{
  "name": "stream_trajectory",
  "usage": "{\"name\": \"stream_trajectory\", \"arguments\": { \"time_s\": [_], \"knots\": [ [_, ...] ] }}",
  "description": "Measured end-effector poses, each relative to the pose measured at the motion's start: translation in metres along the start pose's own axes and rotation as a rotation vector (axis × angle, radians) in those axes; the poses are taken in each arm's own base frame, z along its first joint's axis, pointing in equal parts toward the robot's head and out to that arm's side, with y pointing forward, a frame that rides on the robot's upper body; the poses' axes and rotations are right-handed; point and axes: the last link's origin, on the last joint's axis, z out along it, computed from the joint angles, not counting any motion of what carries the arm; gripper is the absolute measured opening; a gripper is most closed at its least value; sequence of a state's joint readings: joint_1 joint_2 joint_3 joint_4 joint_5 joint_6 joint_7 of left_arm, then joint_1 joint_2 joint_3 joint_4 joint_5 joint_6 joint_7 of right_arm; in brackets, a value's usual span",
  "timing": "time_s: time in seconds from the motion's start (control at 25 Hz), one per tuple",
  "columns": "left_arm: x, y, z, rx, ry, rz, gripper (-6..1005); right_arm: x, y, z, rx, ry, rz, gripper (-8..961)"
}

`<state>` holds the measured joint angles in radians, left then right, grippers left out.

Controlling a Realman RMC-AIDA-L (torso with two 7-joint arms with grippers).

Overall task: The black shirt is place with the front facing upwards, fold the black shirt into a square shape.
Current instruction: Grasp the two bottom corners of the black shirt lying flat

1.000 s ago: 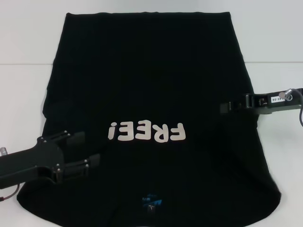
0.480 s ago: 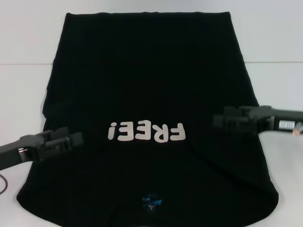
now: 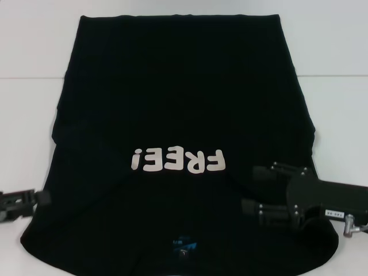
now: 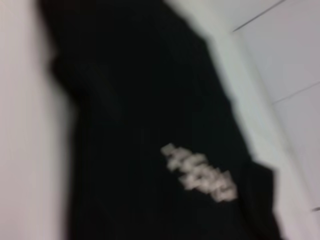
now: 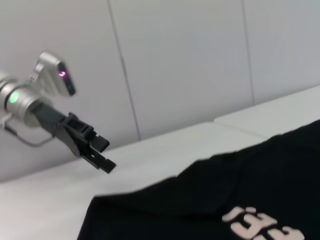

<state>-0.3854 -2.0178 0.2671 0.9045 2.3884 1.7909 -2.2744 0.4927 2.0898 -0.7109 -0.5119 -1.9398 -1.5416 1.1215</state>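
- Broadly, the shirt lies flat and face up on the white table, unfolded, with its collar and blue label nearest the robot and its hem at the far side.
- Its long axis runs straight away from the robot, so the "FREE!" print reads upside down in the head view.
- The right gripper hovers over the near right part of the shirt, just below and to the right of the print, its two fingers pointing inward toward the shirt's middle.
- Its jaws are parted, with nothing between them; black cloth lies beneath them and to either side.
- The left gripper sits at the shirt's near left edge, just off the cloth over the table, and points inward as well.
- Its jaws are apart; the right wrist view shows it side-on, apparently holding nothing.
- In my judgement no fold has begun, since both side edges lie spread out.
- The right arm is the nearer one to cloth, being already above it, while the left must reach inward to meet the edge.
- A fold made across the long axis would need grips near the collar on both sides.
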Motion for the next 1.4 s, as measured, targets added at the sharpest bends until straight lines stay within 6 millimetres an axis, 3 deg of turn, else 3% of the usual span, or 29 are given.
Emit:
{"name": "stream_trajectory", "arguments": {
  "time_s": [0.32, 1.4],
  "knots": [
    [0.011, -0.006, -0.017, 0.201, -0.133, -0.091, 800, 0.007, 0.006, 0.000, -0.022, 0.014, -0.010, 858],
    [0.012, -0.014, 0.011, 0.254, -0.192, -0.066, 799, 0.007, 0.007, -0.001, -0.031, 0.020, -0.017, 853]
  ]
}}
